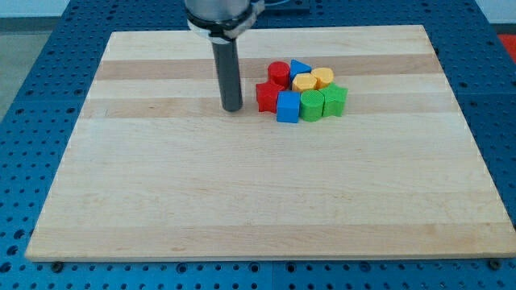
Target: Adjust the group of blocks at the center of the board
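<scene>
Desk [161, 201]: pale wooden board, striped grain, resting on a blue perforated surface [32, 32] that shows on all sides. My tip [232, 109]: lower end of a straight dark rod descending from the far edge of the scene, set down on the desk just left of the block cluster and apart from it, a narrow strip of bare wood between. Jaws: none fitted; the rod ends plain and has hold of nothing. Block cluster, packed tight, right of centre and toward the far side of the desk, listed left to right. Red star-like block [268, 95]: nearest my tip, at the cluster's left edge. Red cylinder [279, 72]: just beyond it, on the far side. Blue cube [288, 106]: near side, touching the red star-like block. Blue triangular block [299, 68]: far side, beside the red cylinder. Yellow block [304, 82]: middle of the cluster, shape unclear. Green block [311, 105]: near side, right of the blue cube. Yellow cylinder-like block [322, 77]: far right. Green block, second [335, 100]: right end of the cluster.
</scene>
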You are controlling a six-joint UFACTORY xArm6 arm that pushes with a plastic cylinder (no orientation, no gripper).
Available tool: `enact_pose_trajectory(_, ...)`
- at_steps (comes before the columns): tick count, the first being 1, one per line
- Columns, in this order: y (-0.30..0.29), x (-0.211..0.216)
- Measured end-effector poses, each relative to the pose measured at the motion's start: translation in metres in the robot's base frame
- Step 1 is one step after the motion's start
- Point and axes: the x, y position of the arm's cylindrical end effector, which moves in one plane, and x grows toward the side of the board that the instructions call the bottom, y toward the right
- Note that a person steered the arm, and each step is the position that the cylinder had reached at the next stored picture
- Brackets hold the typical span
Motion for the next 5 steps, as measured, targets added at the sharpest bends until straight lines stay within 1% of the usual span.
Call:
enact_pose_trajectory(2,0.035,-0.002)
enact_pose_trajectory(3,0.041,-0.002)
enact_pose_trajectory(4,0.033,0.002)
enact_pose_trajectory(5,0.027,0.043)
